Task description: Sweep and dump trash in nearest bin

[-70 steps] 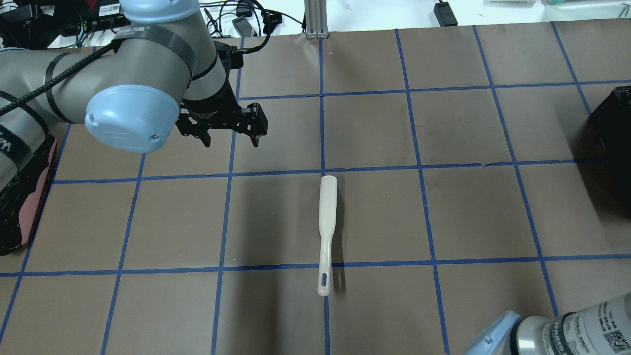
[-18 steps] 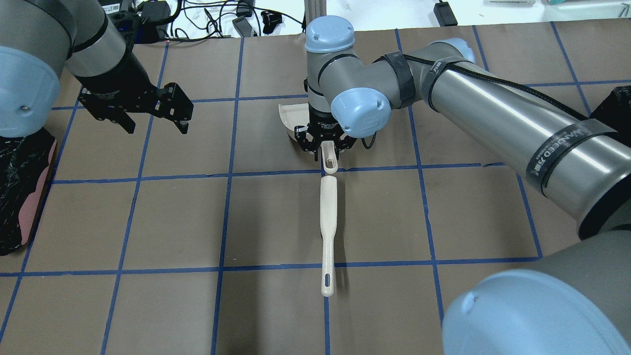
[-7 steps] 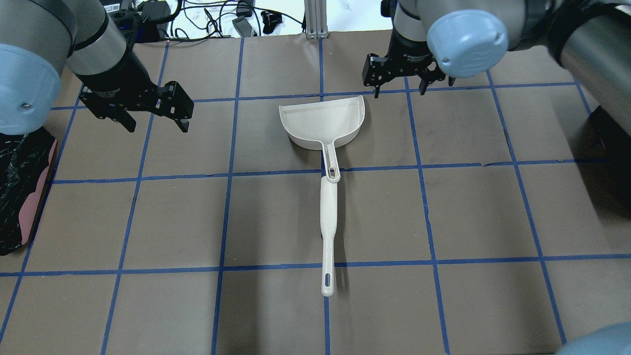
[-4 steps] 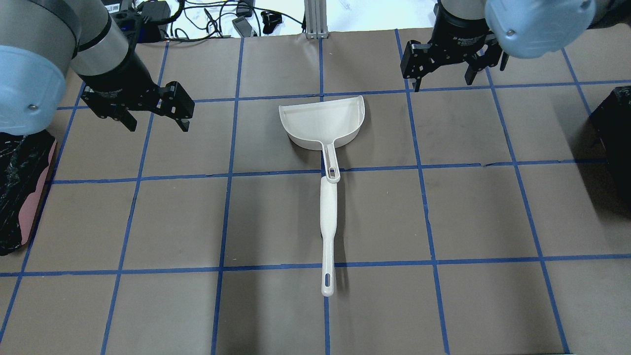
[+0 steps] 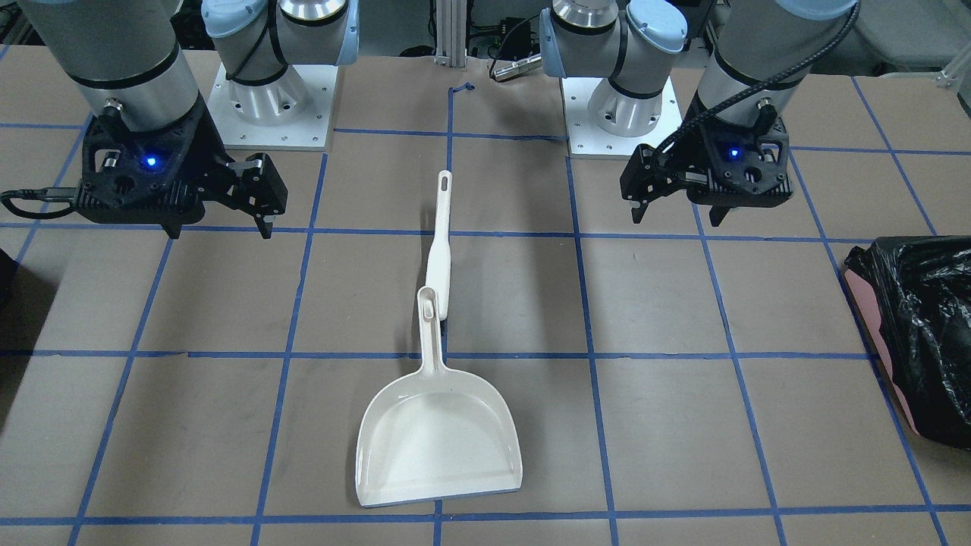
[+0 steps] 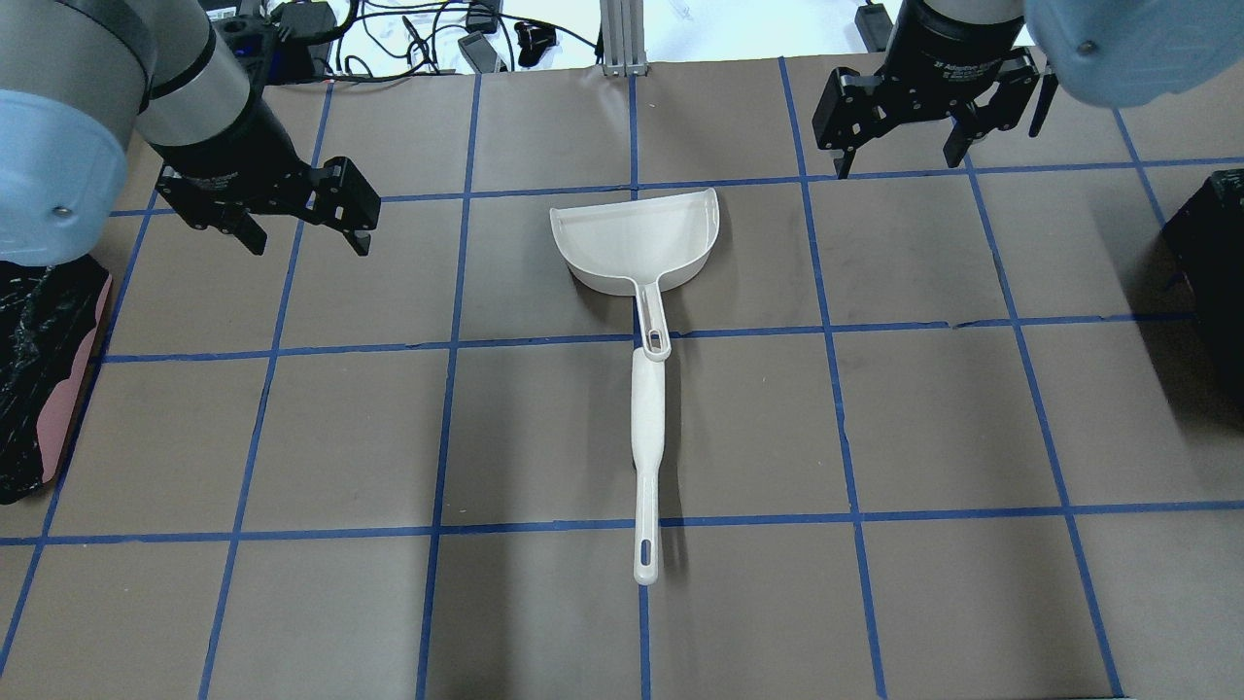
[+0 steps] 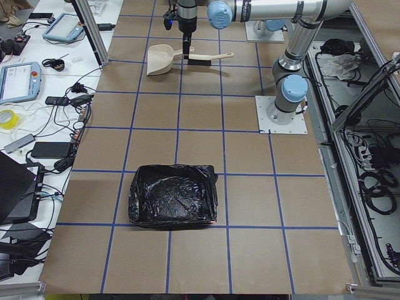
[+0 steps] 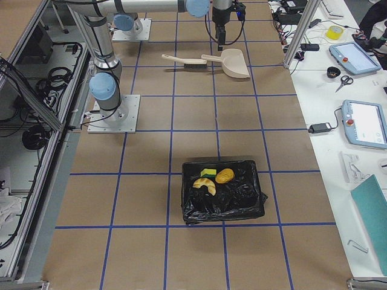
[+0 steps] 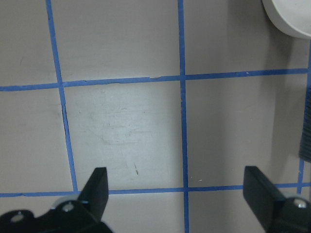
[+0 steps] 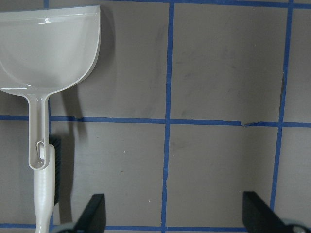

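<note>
The trash, an orange-brown lump, a pale yellow curved piece and a yellow-green block, lies inside the bin at the table's right end. In the overhead view only a black part of that bin shows. A white dustpan rests flat at mid-table, its handle end overlapping the head of a white brush. My left gripper hovers open to the dustpan's left. Off to the dustpan's right, my right gripper hangs open. Both are empty.
A pink bin lined with a crinkled black bag stands at the table's left end. Brown paper with blue tape lines covers the table. Cables and devices lie beyond the far edge.
The right gripper, earlier shut on the dustpan's handle, has let go and moved up and to the right. The dustpan stays flat on the table. The left gripper has moved up and to the left.
</note>
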You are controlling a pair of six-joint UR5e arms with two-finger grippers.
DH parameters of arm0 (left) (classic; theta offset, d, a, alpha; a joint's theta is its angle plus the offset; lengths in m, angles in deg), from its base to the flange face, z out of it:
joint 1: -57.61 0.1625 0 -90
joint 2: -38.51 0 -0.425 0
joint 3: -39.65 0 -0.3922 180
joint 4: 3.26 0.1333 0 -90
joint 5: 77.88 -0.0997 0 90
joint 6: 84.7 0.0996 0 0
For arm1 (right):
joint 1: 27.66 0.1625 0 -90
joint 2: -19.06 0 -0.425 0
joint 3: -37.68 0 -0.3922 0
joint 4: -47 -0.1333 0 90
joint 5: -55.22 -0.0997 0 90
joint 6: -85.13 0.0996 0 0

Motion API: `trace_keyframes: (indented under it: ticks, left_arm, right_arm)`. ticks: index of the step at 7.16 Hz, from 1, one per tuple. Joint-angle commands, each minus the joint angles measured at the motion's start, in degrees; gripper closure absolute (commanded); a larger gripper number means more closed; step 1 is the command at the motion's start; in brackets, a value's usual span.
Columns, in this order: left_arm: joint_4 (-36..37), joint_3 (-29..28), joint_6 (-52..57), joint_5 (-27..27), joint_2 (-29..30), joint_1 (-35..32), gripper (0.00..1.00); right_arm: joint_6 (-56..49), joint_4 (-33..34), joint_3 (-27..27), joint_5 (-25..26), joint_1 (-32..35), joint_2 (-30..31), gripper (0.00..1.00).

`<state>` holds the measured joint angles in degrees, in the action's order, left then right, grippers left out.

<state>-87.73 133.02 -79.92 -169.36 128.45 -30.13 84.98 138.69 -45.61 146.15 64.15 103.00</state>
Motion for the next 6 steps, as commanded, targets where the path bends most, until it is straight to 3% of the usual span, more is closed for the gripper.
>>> trace_keyframes:
  ticks: [1, 2, 4, 6]
  left_arm:
    - [1.06, -0.73, 0.14, 1.64, 0.86, -0.06, 0.00]
    - [1.24, -0.90, 0.14, 3.92, 0.86, 0.03, 0.00]
    - [0.98, -0.91, 1.27, 3.24, -0.37, 0.21, 0.00]
    - [0.98, -0.73, 1.28, 2.28, -0.81, 0.30, 0.00]
  right_arm:
    - [-0.20, -1.85, -0.29, -1.72, -1.62, 0.09, 0.00]
    - [-1.77, -3.18, -0.29, -3.81, -3.55, 0.09, 0.00]
    - [-3.11, -2.66, -0.20, -1.13, -4.10, 0.26, 0.00]
    - [-2.14, -3.28, -0.29, -2.07, -4.01, 0.35, 0.00]
